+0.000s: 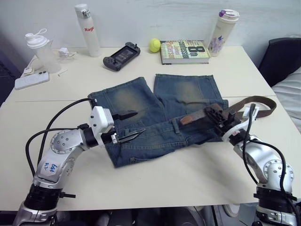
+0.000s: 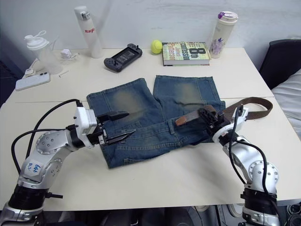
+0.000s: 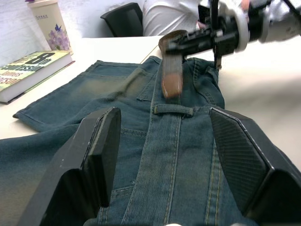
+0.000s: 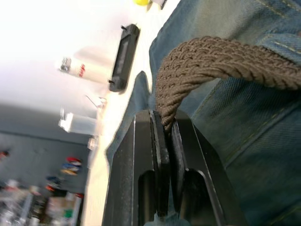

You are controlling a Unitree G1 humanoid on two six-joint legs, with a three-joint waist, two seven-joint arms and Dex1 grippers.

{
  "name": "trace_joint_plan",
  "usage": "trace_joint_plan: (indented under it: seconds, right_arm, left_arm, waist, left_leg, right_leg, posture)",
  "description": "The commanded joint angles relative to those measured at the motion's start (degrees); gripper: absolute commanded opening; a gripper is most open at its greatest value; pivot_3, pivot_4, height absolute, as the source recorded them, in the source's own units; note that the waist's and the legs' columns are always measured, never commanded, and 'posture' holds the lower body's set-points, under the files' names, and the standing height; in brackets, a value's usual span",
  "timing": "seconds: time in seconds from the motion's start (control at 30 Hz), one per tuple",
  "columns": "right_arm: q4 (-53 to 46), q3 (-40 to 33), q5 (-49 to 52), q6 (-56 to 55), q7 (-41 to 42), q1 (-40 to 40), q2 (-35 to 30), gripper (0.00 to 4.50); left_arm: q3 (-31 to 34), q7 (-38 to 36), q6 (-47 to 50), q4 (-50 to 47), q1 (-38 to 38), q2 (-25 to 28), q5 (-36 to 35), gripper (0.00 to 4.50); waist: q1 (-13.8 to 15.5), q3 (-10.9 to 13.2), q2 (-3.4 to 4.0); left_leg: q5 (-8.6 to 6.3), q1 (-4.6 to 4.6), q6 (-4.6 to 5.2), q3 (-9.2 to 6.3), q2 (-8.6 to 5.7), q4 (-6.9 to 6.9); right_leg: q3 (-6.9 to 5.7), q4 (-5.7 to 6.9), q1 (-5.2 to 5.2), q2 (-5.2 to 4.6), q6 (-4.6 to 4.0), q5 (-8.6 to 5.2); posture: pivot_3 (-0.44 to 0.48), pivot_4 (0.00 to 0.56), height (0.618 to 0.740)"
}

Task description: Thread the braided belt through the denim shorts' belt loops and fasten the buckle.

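Observation:
The denim shorts (image 1: 155, 110) lie flat in the middle of the white table, waistband toward me. The braided belt (image 1: 256, 104) curves from the table's right side onto the waistband, its brown tip (image 1: 188, 118) pointing left toward a belt loop (image 3: 173, 110). My right gripper (image 1: 212, 114) is shut on the belt just behind that tip, seen close up in the right wrist view (image 4: 165, 123). My left gripper (image 1: 131, 125) hovers open over the left end of the waistband, nothing between its fingers (image 3: 101, 155). The buckle is out of view.
Along the table's far edge stand a white bottle (image 1: 87, 29), a game controller (image 1: 121, 56), a tennis ball (image 1: 154, 44), a book (image 1: 184, 51) and a floral tumbler (image 1: 222, 32). A shaker bottle (image 1: 42, 51) and a phone (image 1: 31, 79) sit far left. A black chair (image 1: 282, 59) stands at the right.

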Motion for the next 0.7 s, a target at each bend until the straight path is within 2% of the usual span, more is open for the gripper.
trace_joint_plan:
  seconds: [0.03, 0.17, 0.37, 0.53, 0.6, 0.7]
  right_arm:
    - [0.13, 0.23, -5.38, -0.19, 6.02, 0.39, 0.63, 0.00]
    - [-0.39, 1.38, -9.99, 0.39, 9.65, 1.07, 2.18, 0.00]
    - [-2.42, 2.83, -12.99, 1.04, 9.78, 1.17, 8.16, 0.00]
    - [-5.26, 6.17, -13.82, 3.39, 2.53, 1.89, 14.82, 0.00]
    - [-5.49, 6.21, -13.36, 4.54, 0.07, 2.10, 15.94, 0.00]
    - [-4.90, 6.57, -9.59, 8.17, -5.65, 2.45, 17.42, 0.00]
  left_arm:
    - [2.19, 0.61, 0.84, -2.20, -0.21, -0.45, -0.76, 3.30]
    - [2.68, 0.13, 1.15, -2.11, -0.18, -0.67, -0.34, 3.30]
    - [2.77, 0.13, 1.56, -1.42, -0.91, -1.43, 0.37, 3.30]
    - [0.86, -1.61, -0.98, 0.36, -1.83, -2.13, 3.39, 3.30]
    - [0.06, -2.62, -2.99, 1.18, -2.01, -2.17, 5.19, 3.30]
    - [-4.62, -6.16, -17.90, 6.94, -3.31, -0.54, 16.20, 3.30]
  waist:
    - [0.15, 0.00, 0.00]
    - [0.30, 0.00, 0.00]
    - [0.07, 0.00, 0.00]
    - [-0.69, 0.00, 0.00]
    - [-0.95, -0.01, -0.01]
    - [-1.09, -0.01, -0.01]
  left_leg:
    - [0.00, 0.00, 0.00, 0.01, 0.00, 0.00]
    - [0.00, 0.01, 0.00, 0.01, 0.01, 0.01]
    - [0.00, 0.02, -0.01, 0.03, 0.03, -0.02]
    - [0.02, 0.06, -0.06, 0.03, 0.06, -0.09]
    - [0.03, 0.05, -0.07, 0.03, 0.05, -0.12]
    - [0.03, 0.07, -0.07, 0.03, 0.05, -0.13]
  right_leg:
    - [0.01, 0.01, 0.00, 0.00, 0.00, 0.00]
    - [0.01, 0.01, 0.01, 0.00, 0.00, 0.00]
    - [0.02, 0.04, -0.01, 0.01, 0.00, 0.00]
    - [0.02, 0.08, -0.02, 0.03, 0.00, 0.00]
    - [0.01, 0.11, -0.03, 0.03, 0.00, 0.00]
    - [0.01, 0.10, -0.02, 0.04, 0.00, 0.00]
  posture:
    - [0.000, 0.150, 0.740]
    - [0.000, 0.150, 0.740]
    - [0.000, 0.150, 0.740]
    - [0.000, 0.150, 0.740]
    - [0.000, 0.150, 0.740]
    - [0.000, 0.150, 0.740]
